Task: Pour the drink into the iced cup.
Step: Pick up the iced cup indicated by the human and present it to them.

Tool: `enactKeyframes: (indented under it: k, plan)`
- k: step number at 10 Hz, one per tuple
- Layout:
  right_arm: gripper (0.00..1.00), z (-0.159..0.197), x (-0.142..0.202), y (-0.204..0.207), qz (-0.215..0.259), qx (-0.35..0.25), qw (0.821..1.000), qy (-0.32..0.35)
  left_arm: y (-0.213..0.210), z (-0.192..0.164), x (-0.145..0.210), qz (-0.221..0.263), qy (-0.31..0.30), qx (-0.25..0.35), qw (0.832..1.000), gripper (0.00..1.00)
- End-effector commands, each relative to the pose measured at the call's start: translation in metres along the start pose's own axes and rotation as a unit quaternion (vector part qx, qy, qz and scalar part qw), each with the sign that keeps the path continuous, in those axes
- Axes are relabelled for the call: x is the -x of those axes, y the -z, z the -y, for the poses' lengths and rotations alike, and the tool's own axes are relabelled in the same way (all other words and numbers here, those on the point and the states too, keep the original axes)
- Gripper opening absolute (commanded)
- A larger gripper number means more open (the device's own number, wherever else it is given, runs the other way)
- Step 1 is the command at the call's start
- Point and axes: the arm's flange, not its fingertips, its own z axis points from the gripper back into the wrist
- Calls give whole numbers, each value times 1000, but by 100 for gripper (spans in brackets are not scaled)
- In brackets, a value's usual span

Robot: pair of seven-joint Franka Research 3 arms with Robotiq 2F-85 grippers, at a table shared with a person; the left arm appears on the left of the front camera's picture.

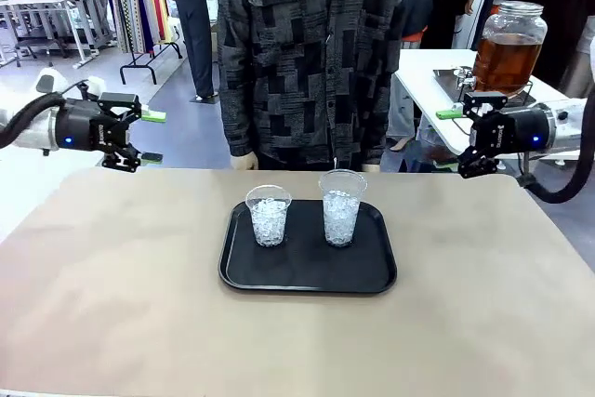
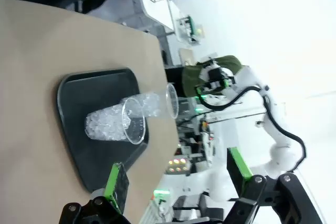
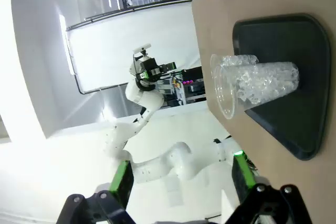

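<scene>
One gripper hangs at each end of the table point(image 1: 139, 304). At far left, the left gripper point(image 1: 152, 137) hovers above the table's far corner, pointing inward, its jaws wide apart and empty. In the middle, a black tray point(image 1: 307, 287) holds a short cup point(image 1: 269, 216) and, just beside it on the right, a tall cup point(image 1: 341, 207). Both are upright, full of ice and not touching. A person point(image 1: 311, 53) stands behind the tray at the far edge. At right, the right gripper point(image 1: 448, 140) hovers over the other far corner, jaws likewise spread, holding nothing. Behind it, on a white side table point(image 1: 423, 72), stands the jar point(image 1: 507, 44) of amber drink point(image 1: 502, 64), well apart from the cups.
</scene>
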Motion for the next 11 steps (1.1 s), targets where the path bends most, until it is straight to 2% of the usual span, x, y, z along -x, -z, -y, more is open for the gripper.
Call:
enactKeyframes:
  k: [1,5,7,8,11]
  plan:
    - [100,-2,-15,-1,8,-16,999,27,1,-8,-25,-22,-37,34,998,100]
    - [100,3,-27,-3,8,-22,999,28,6,-8,-43,-56,-70,84,992,100]
    - [100,3,-25,-1,-9,-22,999,31,6,-7,-38,-54,-57,80,994,100]
    - [100,11,-20,-3,5,-6,1000,15,8,-11,-39,-58,-60,68,994,100]
    - [100,11,-20,-3,5,-6,1000,15,8,-11,-39,-58,-60,68,994,100]
